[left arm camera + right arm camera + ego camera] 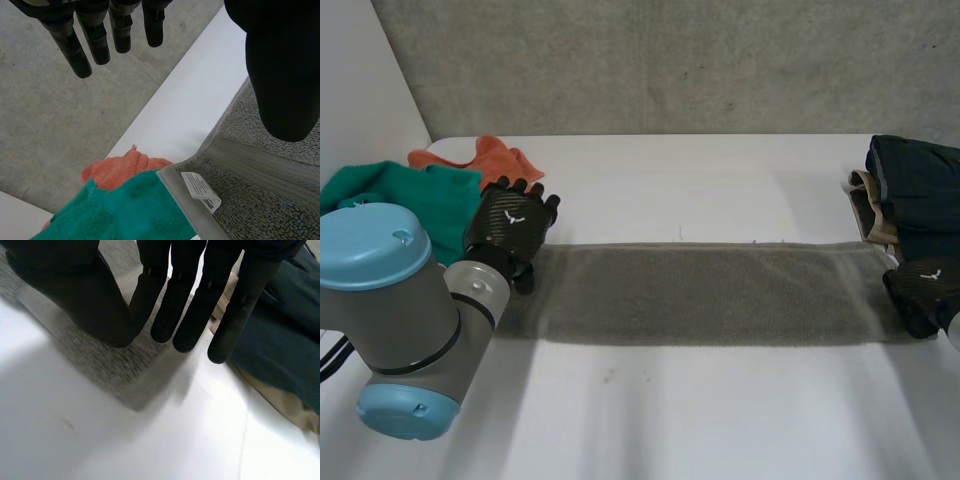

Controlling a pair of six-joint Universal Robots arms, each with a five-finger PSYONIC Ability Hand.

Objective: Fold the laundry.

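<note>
While the left robot hand (510, 225) gapes empty and the right robot hand (925, 290) is nearly closed, the towel (700, 292) runs left-right.

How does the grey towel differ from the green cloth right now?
The grey towel lies flat as a long strip between the left hand and the right hand; the green cloth sits bunched in a heap at the left end of the white table. The grey towel has a white label at its corner; the green cloth shows none. Both rest on the table.
</note>
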